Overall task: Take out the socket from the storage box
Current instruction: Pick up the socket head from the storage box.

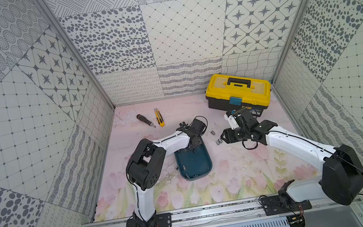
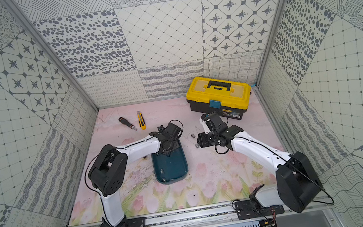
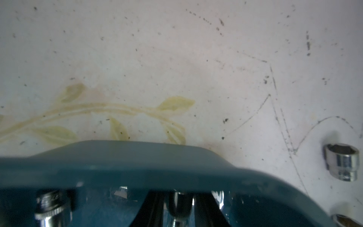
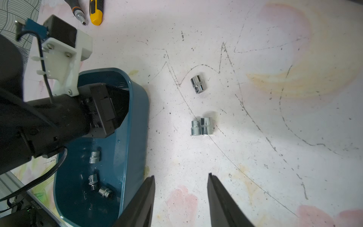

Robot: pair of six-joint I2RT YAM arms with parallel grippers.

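Storage box (image 1: 196, 168): teal and lidless, it sits near the middle of the tabletop, its long sides running from the near edge towards the far edge.
Left gripper (image 3: 179, 193): it reaches down inside the far end of the storage box. The jaws are narrow, with one black finger (image 3: 155, 210) on each side of a socket (image 3: 180, 206). The left wrist view is blurred there, so I cannot tell whether the fingers press on it.
Neighbour socket (image 3: 53, 206): it lies on the box floor just beside the fingers, apart from them.
Loose sockets (image 4: 94, 157): three lie on the box floor towards its near end. Two of them (image 4: 92, 179) (image 4: 105, 191) are close together.
Right gripper (image 4: 181, 175): it hangs over bare tabletop to the right of the storage box. The jaws are apart with nothing between them.
Outside sockets (image 4: 198, 84): three are on the tabletop between the storage box and the right gripper. One lies alone, and a pair (image 4: 201, 126) touch side by side.
Toolbox (image 1: 238, 90): black with a yellow lid, closed, at the far right corner of the tabletop.
Screwdriver (image 1: 145, 120): near the far edge, left of centre.
Knife (image 1: 159, 117): yellow, just beside the screwdriver and not touching it.
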